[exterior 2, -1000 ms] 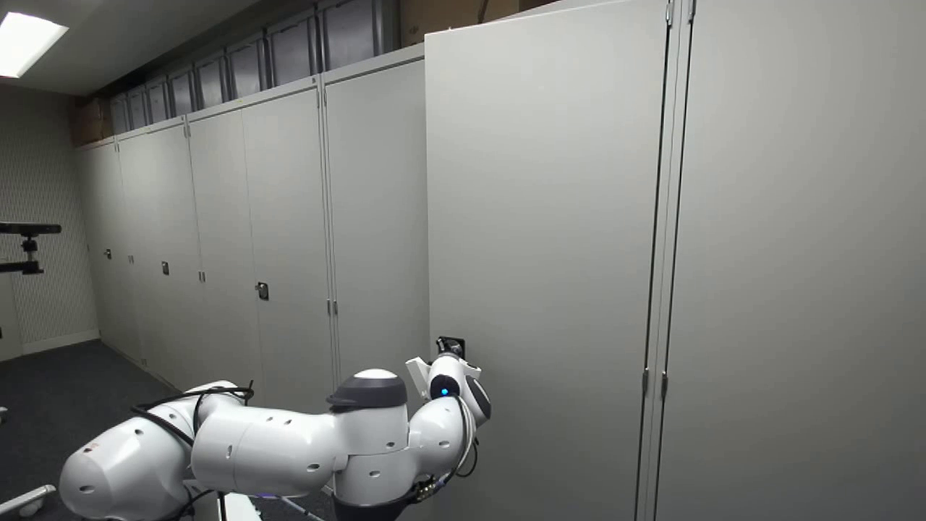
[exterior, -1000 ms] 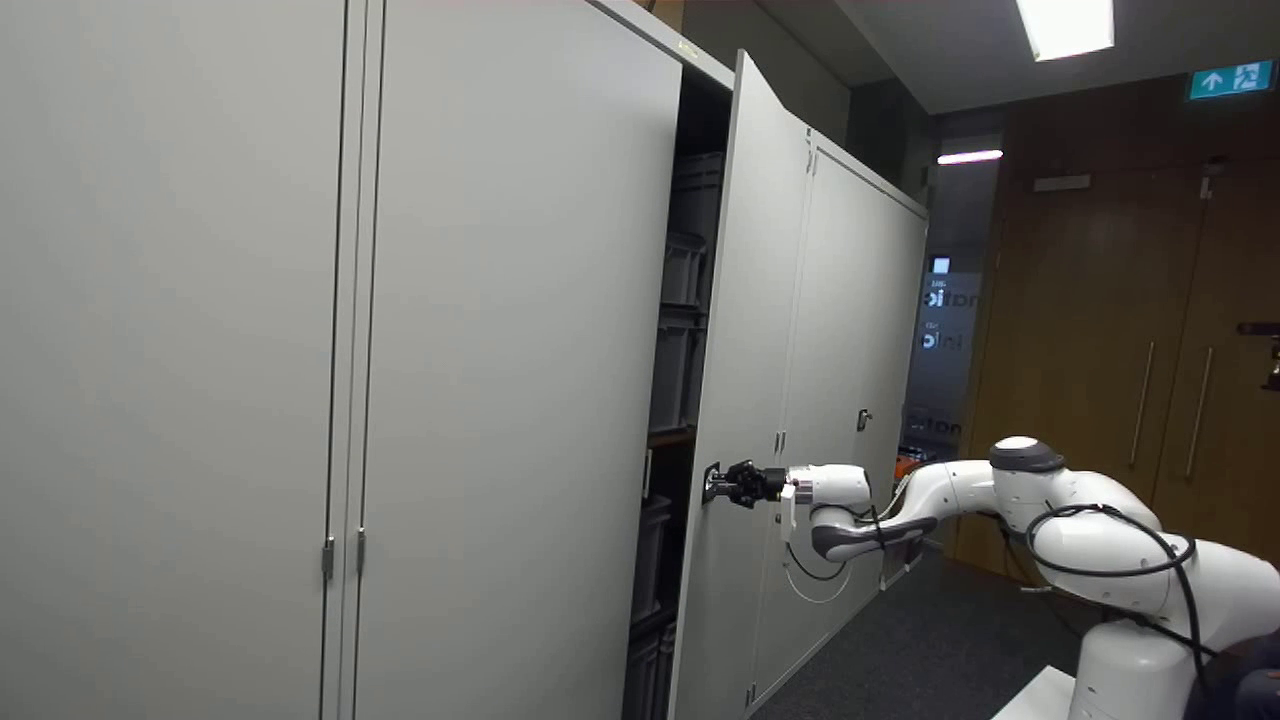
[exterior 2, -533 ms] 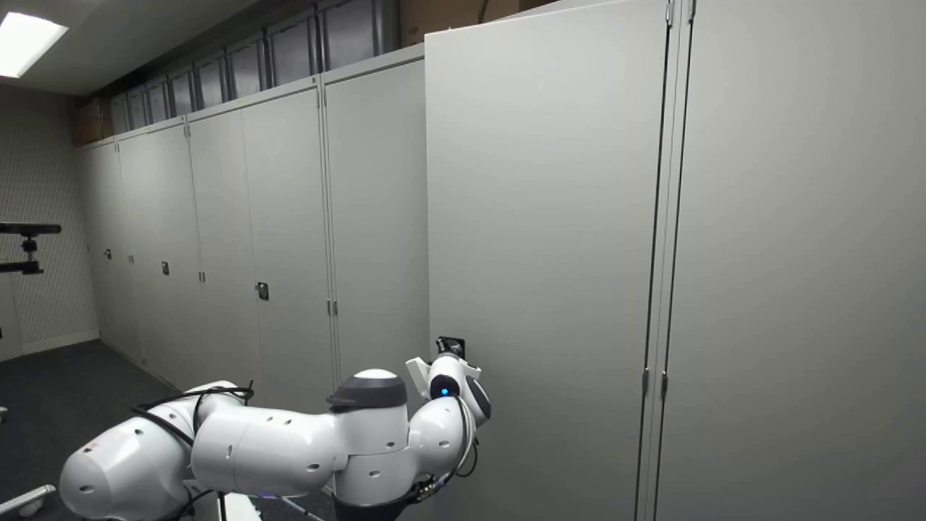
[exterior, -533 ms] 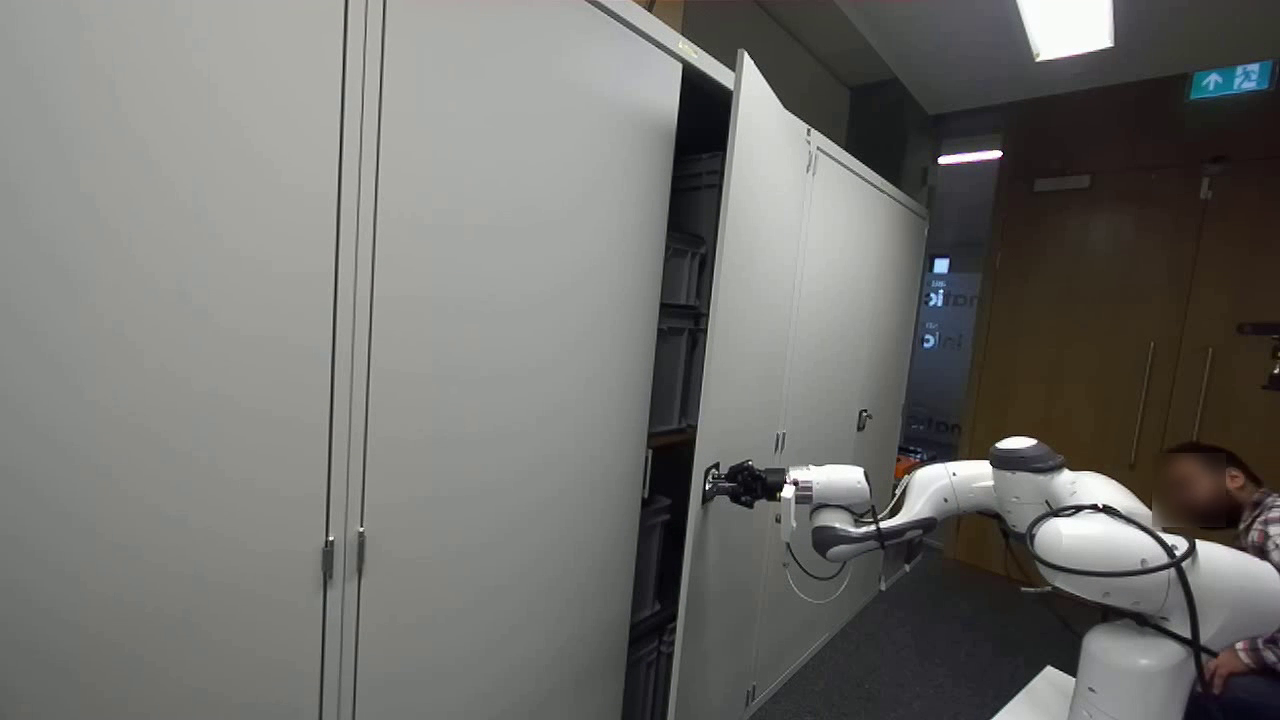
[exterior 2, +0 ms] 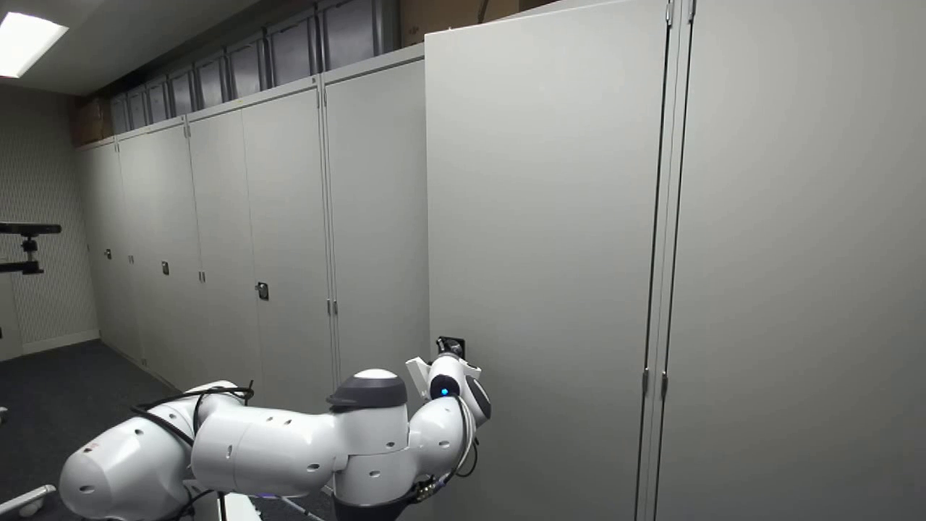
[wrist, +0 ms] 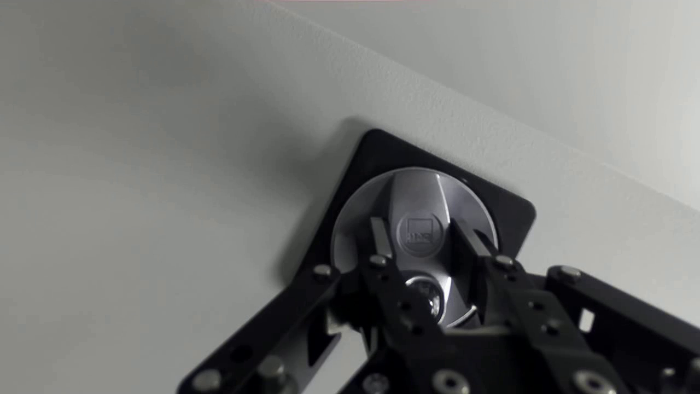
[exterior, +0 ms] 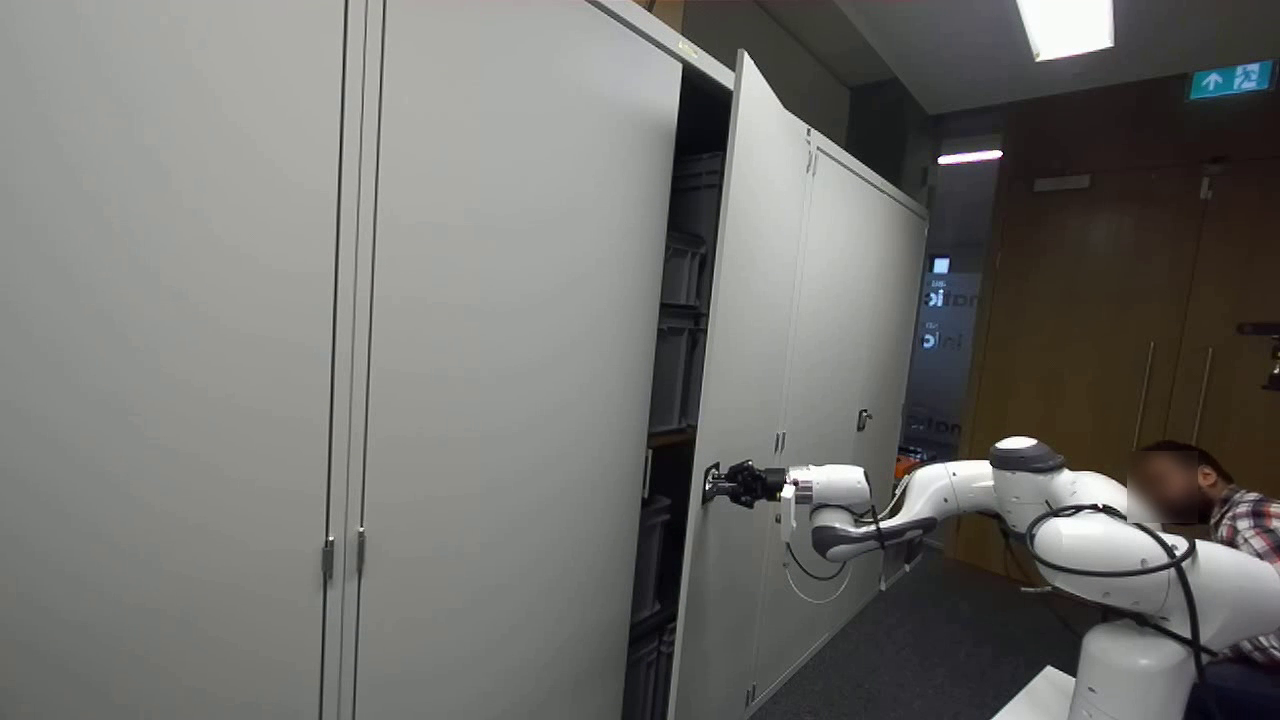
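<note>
gripper point(wrist: 419, 236) is pinching the door handle point(wrist: 420, 189), jaws at its 9 and 3 o'clock in the wrist view. long axis runs roughly 12 to 6 there, lock point(wrist: 431, 294) end pointing at 6. it's near the free edge of an ajar door point(exterior: 755, 300), bins point(exterior: 671, 370) at 11 o'clock from it in an exterior view. gripping step, i'd say; next move wants a firm squeeze along the door's arc.

Satin metal lock handle point(wrist: 419, 197), matt blk plastic backplate point(wrist: 374, 153), smooth ptd-metal cabinet door point(exterior 2: 542, 217), glossy wht plastic robot arm point(exterior 2: 268, 445), wood dbl doors point(exterior: 1110, 290)
</note>
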